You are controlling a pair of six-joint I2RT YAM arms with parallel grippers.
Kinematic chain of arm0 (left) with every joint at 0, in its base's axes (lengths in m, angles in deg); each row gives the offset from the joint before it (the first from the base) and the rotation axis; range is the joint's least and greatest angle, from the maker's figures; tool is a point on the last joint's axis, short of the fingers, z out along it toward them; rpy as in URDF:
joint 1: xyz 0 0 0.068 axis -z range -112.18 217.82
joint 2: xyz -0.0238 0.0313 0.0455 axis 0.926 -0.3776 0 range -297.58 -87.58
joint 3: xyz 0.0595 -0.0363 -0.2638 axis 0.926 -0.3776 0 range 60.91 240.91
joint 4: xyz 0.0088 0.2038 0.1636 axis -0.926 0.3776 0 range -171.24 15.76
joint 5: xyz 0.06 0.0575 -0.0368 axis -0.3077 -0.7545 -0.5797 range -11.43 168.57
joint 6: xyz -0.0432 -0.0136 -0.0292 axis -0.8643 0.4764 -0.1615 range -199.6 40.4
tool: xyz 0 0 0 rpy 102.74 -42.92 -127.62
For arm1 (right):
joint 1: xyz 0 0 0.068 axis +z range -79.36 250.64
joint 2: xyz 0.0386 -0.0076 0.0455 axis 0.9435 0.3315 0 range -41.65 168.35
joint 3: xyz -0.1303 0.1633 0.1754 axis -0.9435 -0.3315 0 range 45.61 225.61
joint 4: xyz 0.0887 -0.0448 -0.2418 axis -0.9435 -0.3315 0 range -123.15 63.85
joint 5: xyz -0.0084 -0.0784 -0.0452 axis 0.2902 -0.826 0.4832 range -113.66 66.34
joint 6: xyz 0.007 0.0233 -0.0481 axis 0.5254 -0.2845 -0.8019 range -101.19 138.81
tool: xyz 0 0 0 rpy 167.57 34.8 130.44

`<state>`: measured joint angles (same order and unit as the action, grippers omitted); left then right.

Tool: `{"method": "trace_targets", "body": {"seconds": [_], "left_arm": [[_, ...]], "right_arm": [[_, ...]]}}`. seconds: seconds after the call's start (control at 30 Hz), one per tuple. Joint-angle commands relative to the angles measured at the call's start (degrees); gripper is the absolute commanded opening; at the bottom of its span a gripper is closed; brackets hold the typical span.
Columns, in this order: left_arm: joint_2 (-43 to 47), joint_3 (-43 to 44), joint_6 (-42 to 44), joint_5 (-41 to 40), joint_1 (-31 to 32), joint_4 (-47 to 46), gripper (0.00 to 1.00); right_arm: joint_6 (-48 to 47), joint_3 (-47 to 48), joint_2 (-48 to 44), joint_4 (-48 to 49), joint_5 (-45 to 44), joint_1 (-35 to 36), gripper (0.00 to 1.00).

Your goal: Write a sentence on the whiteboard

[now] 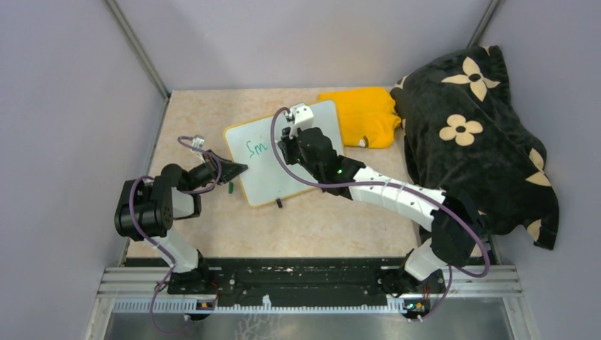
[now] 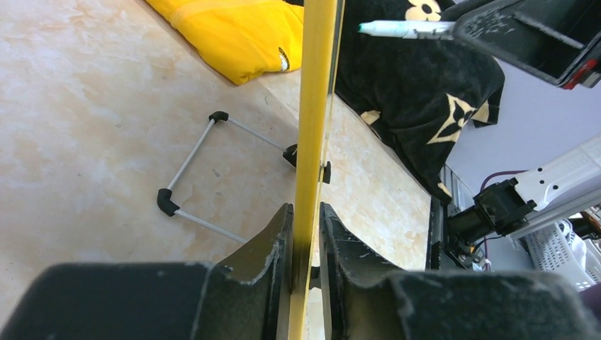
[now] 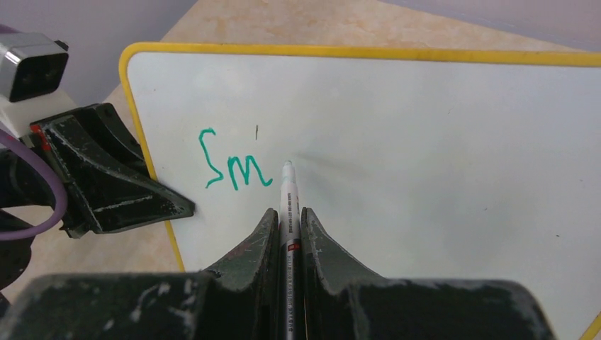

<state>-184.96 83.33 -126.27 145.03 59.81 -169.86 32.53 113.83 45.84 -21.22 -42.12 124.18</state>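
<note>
Green "Sm" lettering point(image 3: 234, 159) lies just left of the marker point(image 3: 287, 191) tip pinched in the right gripper point(image 3: 288, 216), bare whiteboard point(image 3: 425, 142) stretching rightward, its left rim clamped by the left gripper point(image 2: 306, 212).

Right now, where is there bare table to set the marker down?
Widest bare table: the near strip between the whiteboard and the arm bases. A smaller patch behind the whiteboard's far-left corner. Crowded: right side, under yellow cloth and black blanket.
</note>
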Motion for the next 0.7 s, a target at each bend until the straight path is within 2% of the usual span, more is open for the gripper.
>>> {"method": "trace_targets", "body": {"seconds": [0.0,0.2,0.67], "left_arm": [[0.75,1.23,0.83,0.27,0.31,-5.62,0.26],[0.86,1.23,1.13,0.17,0.29,-5.03,0.31],[0.57,1.67,1.75,0.17,0.35,-3.42,0.32]], "right_arm": [[0.62,2.67,-3.91,1.16,1.31,-0.46,0.0],[-0.23,3.85,-3.25,1.18,1.94,-0.45,0.0],[-0.32,6.07,0.3,1.03,3.87,-0.36,0.0]]}}
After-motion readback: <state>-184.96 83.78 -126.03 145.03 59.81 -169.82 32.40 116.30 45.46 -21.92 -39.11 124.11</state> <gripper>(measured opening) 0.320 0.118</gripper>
